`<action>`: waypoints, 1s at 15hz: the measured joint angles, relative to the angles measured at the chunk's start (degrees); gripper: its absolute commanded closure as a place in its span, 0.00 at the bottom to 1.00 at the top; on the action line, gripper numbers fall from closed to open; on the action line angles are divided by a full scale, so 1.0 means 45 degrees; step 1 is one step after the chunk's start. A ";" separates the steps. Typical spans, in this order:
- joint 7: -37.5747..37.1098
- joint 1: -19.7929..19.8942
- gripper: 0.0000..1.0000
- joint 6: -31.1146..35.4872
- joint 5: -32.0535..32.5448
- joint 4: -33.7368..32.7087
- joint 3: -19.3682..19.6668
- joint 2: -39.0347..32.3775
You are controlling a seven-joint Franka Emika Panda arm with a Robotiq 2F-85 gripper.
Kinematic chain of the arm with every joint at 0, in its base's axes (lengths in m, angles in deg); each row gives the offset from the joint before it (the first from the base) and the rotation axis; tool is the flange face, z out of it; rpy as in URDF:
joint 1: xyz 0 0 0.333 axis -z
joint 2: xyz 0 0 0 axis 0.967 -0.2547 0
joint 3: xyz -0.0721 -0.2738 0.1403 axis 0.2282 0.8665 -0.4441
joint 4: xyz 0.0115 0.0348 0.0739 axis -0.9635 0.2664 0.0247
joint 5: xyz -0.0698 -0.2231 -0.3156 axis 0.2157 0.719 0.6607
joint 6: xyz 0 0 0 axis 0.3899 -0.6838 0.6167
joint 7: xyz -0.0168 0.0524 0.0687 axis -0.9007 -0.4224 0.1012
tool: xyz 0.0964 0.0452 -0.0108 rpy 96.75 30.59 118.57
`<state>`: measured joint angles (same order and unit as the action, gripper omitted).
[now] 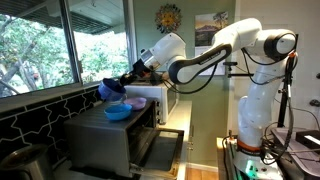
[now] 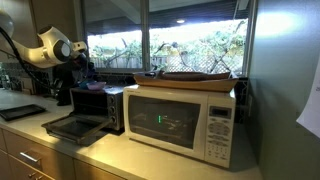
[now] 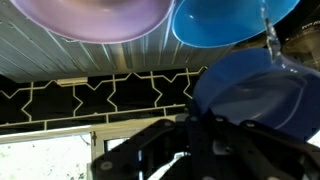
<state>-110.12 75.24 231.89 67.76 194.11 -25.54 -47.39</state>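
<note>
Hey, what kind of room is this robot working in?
Most likely a home kitchen. A microwave and a toaster oven stand on a counter with drawers underneath, and the gripper holds a blue bowl over other bowls on top of the toaster oven.

Tilted dark blue bowl (image 1: 107, 91) hangs above the toaster oven (image 1: 108, 140).
</note>
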 measured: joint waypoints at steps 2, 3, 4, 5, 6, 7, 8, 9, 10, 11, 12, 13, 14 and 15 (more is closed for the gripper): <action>0.0000 0.0000 0.99 0.0026 0.0042 0.0015 0.0000 -0.0007; 0.0000 0.0000 0.99 0.0036 0.0046 0.0015 -0.0001 -0.0007; 0.0000 0.0000 0.99 0.0049 0.0050 0.0015 -0.0002 -0.0007; 0.0000 0.0000 0.99 0.0067 0.0055 0.0015 -0.0002 -0.0007; 0.0000 0.0000 0.99 0.0090 0.0057 0.0015 -0.0003 -0.0008; 0.0000 0.0000 0.99 0.0115 0.0062 0.0015 -0.0004 -0.0008; 0.0000 0.0000 0.99 0.0149 0.0067 0.0015 -0.0006 -0.0009; 0.0000 0.0000 0.99 0.0194 0.0071 0.0016 -0.0009 -0.0013; 0.0000 0.0000 0.99 0.0235 0.0073 0.0017 -0.0013 -0.0017; 0.0000 0.0001 0.99 0.0267 0.0083 0.0018 -0.0018 -0.0020; -0.0001 0.0001 0.99 0.0284 0.0087 0.0018 -0.0023 -0.0023; -0.0001 0.0001 0.99 0.0287 0.0088 0.0018 -0.0029 -0.0026; -0.0001 0.0001 0.99 0.0287 0.0088 0.0019 -0.0036 -0.0032; -0.0001 0.0001 0.99 0.0287 0.0088 0.0020 -0.0042 -0.0041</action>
<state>-110.12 75.24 233.18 68.15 194.21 -25.73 -47.58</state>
